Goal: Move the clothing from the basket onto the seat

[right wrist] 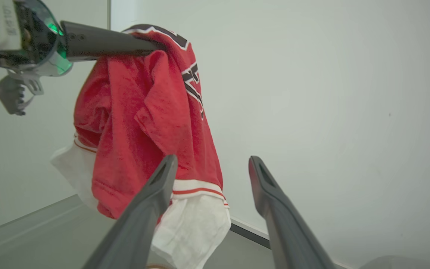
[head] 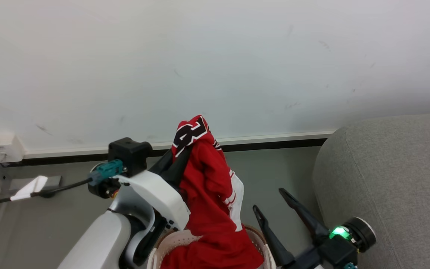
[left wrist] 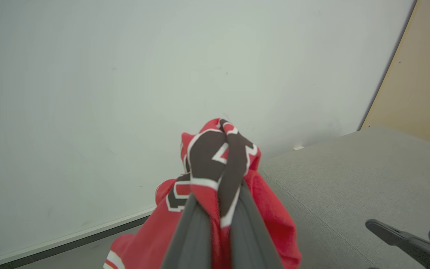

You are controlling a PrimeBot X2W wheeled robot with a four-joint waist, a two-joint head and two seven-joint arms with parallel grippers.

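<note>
Hanging from the left gripper (head: 185, 147), whose jaws pinch its lettered fold, the red jersey (head: 207, 186) trails down into the basket (head: 265, 244). This looks like the carry step. The next move calls for swinging it right, past the grey seat's (head: 386, 179) rounded edge, then releasing. The right gripper (head: 268, 198) stands wide and empty.

Head looks down; both wrists, seemingly close, share the clothing (right wrist: 144, 123).

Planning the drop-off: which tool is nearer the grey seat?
Right. The right tool stands open just beside the seat; the left tool, shut on the jersey, is farther left, above the basket.
</note>
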